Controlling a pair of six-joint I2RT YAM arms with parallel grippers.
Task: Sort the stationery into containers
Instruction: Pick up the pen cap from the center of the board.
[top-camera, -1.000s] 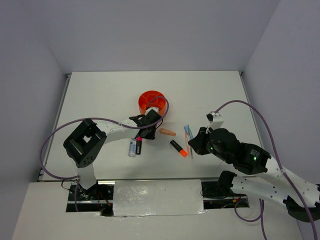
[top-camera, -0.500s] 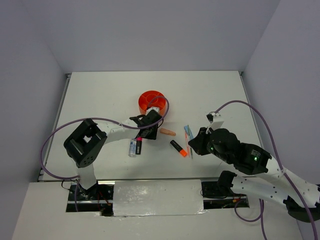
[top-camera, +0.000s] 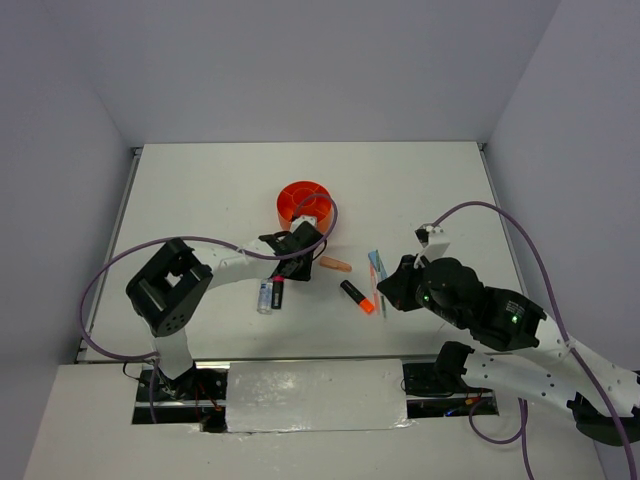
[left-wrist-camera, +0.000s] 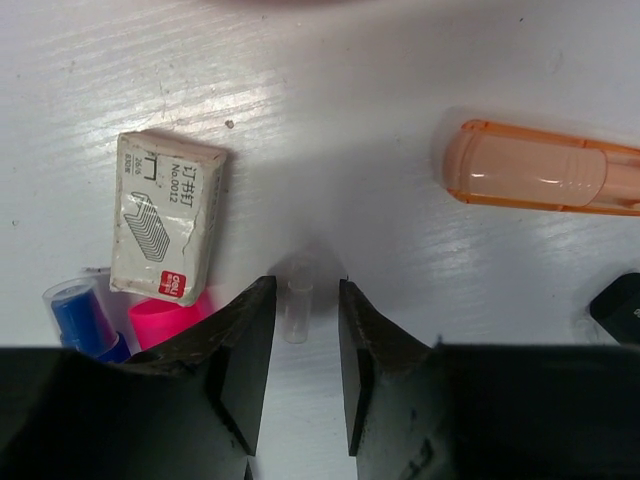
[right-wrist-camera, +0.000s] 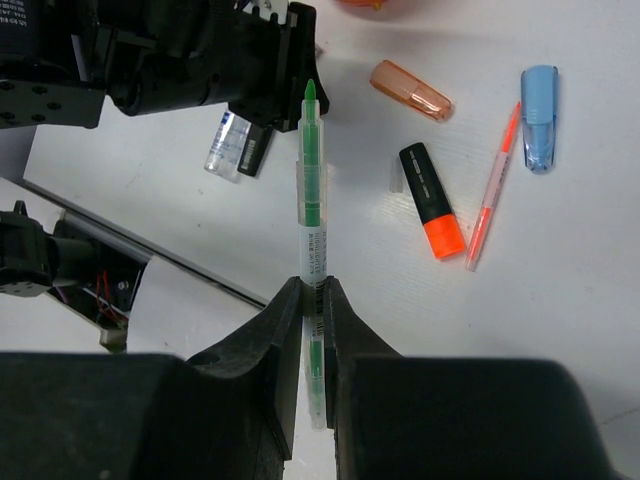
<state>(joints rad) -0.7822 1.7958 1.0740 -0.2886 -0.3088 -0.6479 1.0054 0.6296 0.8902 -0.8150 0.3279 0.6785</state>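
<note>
1. The left gripper (left-wrist-camera: 303, 298) sits low over the table (top-camera: 200, 190) with its jaws parted and holds nothing.
2. A small clear tube (left-wrist-camera: 298, 310) lies between its fingertips, with a slight gap on each side. The tube's long axis runs 12 to 6 in the wrist view, so the fingers stand at its 9 and 3. I judge a plain squeeze would take it across its width.
3. The staple box (left-wrist-camera: 165, 232) lies at the tube's 10 o'clock. The blue-capped marker (left-wrist-camera: 75, 310) and pink highlighter (left-wrist-camera: 170, 318) lie at 8, partly under the finger. The peach piece (left-wrist-camera: 540, 182) lies at 2, well apart.
4. The orange organiser (top-camera: 290, 198) stands near, at 12 o'clock from this gripper, so the left arm is the nearer one. Something pale shows in a compartment, but I cannot tell what.
5. The orange-black highlighter (right-wrist-camera: 432, 200), thin orange pen (right-wrist-camera: 492, 185) and light-blue piece (right-wrist-camera: 539, 117) lie loose on the table.
6. The right gripper (right-wrist-camera: 312, 288) is clamped on a green pen (right-wrist-camera: 311, 190), whose tip points to 12.
</note>
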